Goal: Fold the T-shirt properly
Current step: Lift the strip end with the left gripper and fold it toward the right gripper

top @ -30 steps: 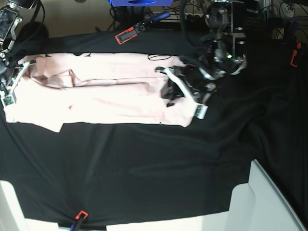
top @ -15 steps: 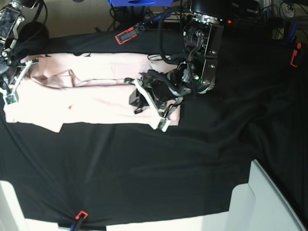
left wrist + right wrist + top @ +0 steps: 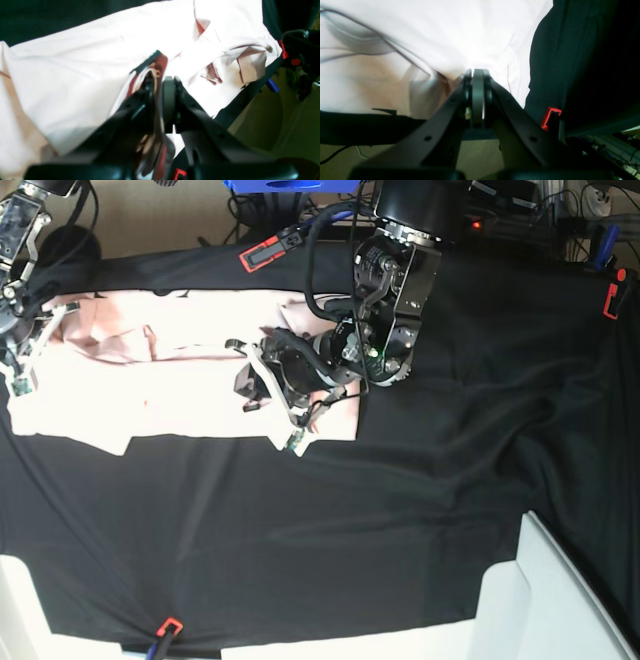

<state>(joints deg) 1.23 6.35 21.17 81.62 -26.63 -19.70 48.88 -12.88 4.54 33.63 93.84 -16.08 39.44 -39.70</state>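
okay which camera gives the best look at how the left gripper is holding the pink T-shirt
The left wrist view: the left gripper is shut on a bunched fold of the T-shirt, right in frame. The base view shows that gripper over the shirt, its grip hidden. The right wrist view doesn't show it.

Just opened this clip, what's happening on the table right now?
A two-arm robot is folding a pale pink T-shirt spread on a black tablecloth. The left gripper is shut on a bunch of the fabric and sits over the middle of the shirt, carrying that side across the rest. The right gripper is shut at the shirt's opposite end, though whether it pinches cloth there is unclear. The fold is only partly made.
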